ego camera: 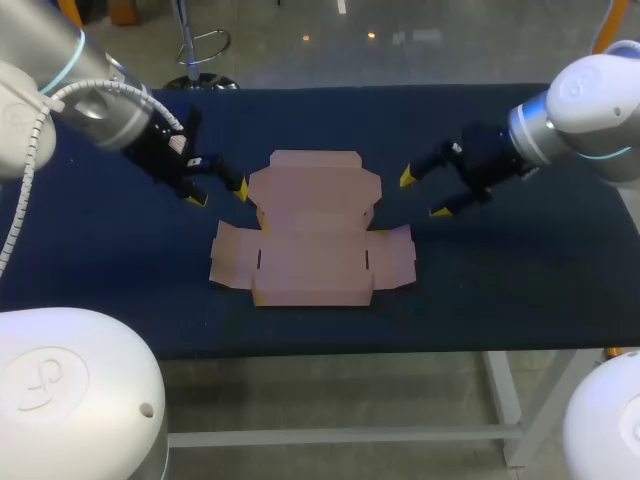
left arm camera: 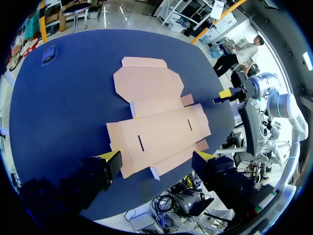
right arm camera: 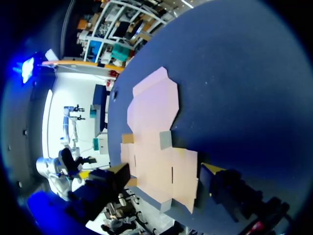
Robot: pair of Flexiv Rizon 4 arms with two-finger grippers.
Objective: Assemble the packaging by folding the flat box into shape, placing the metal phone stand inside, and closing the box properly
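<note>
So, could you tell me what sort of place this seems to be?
Most likely a robotics lab workbench: a table covered in dark blue cloth, with my left gripper and right gripper open on either side of a single unfolded flat box, which looks like a packing trial.

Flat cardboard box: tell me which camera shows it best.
Head view: the flat box lies whole, seen from almost straight above. The left wrist view also shows it whole but slantwise; the right wrist view more steeply still.
</note>
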